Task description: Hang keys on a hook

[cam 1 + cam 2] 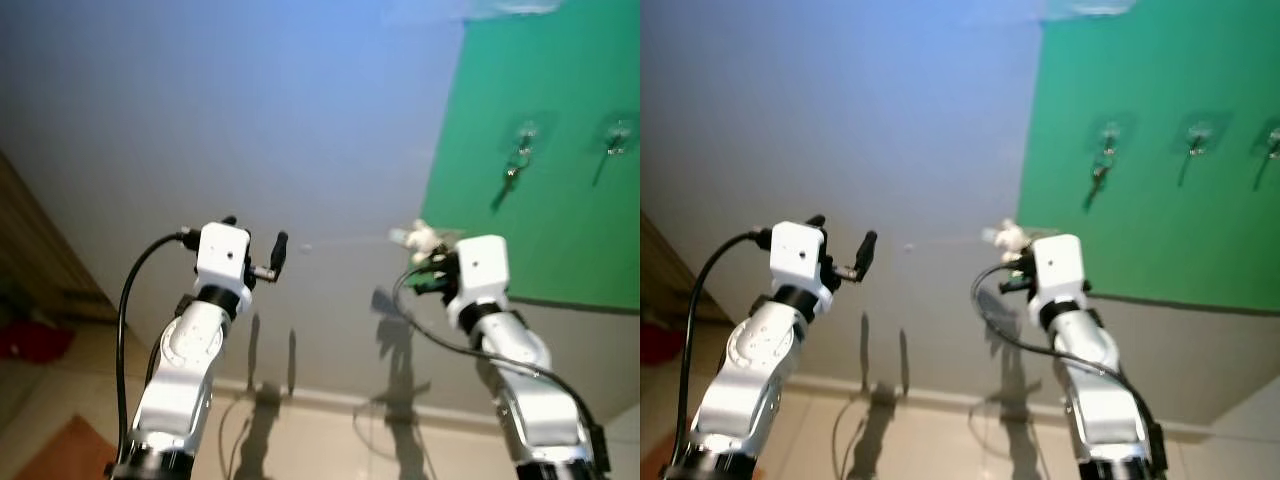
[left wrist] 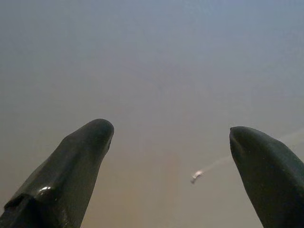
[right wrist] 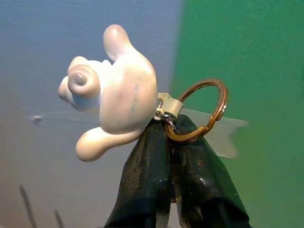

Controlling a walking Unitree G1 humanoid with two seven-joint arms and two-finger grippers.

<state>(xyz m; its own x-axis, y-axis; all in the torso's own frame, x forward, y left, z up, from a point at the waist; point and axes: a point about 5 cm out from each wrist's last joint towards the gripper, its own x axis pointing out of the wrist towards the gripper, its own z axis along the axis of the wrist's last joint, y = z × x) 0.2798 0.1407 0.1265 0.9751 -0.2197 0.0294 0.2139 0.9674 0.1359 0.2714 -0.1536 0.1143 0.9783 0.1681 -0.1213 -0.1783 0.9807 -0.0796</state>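
Observation:
My right gripper (image 3: 170, 126) is shut on a keychain: a white figurine (image 3: 114, 90) joined to a copper key ring (image 3: 204, 109) that stands up above the fingertips. In the eye views this gripper (image 1: 432, 258) is raised close to the wall, at the lower left corner of a green panel (image 1: 560, 230), with the figurine (image 1: 420, 238) at its tip. Up on the panel are clear hooks (image 1: 524, 133) (image 1: 618, 135), well above and right of the gripper. A small dark thing (image 1: 512, 175) hangs from the nearer hook. My left gripper (image 1: 255, 232) is open, raised before the bare wall.
The pale blue-grey wall (image 1: 250, 120) spans the view down to a baseboard (image 1: 330, 398) and light floor. Brown wooden furniture (image 1: 40, 250) and a red object (image 1: 30, 340) sit at the far left. A third hook (image 1: 1272, 140) is at the right eye view's right edge.

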